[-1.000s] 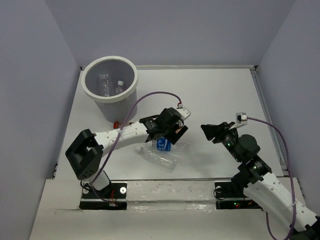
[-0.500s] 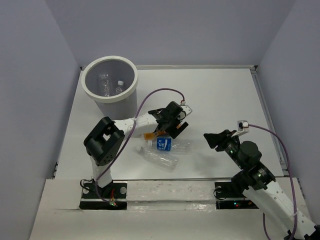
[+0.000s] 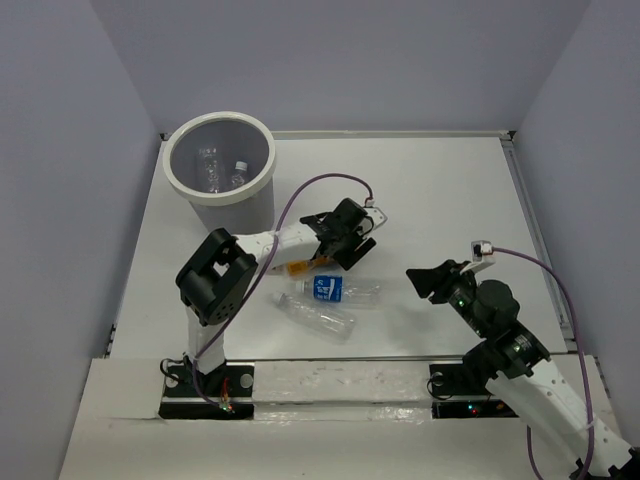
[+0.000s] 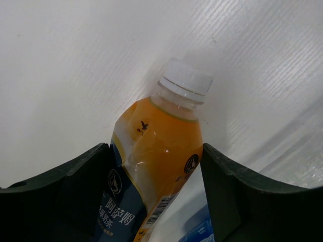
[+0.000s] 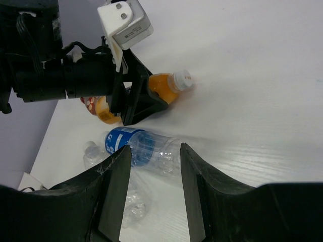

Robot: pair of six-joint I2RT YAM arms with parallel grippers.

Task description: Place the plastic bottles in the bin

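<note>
Left tool [image 4: 156, 169] has closed in and now seems to squeeze the orange bottle [image 4: 160, 136] on the tabletop [image 4: 75, 50]. Right tool [image 5: 155, 150] hangs nearby, fingers apart.

- Setting: a robotics laboratory test cell (a bench rig, not a home or shop).
- Enclosure: plain lavender panels [image 3: 70, 200] wall the white table [image 3: 440, 190] from 9 through 12 to 3 o'clock.
- Surface: the table top is white ribbed sheet, edged by a pale rail [image 3: 528, 225] at 3 o'clock.
- Apparatus: left arm [image 3: 265, 245] and right arm [image 3: 495, 310] stand on black base plates [image 3: 212, 382] at 6 o'clock; purple cables [image 3: 300, 195] run to wrist-mounted white camera modules [image 5: 123, 22].
- Props: the bin [image 3: 219, 190] at 10 o'clock; plastic bottles [image 3: 318, 315], one an orange bottle [image 4: 156, 146], near centre.
</note>
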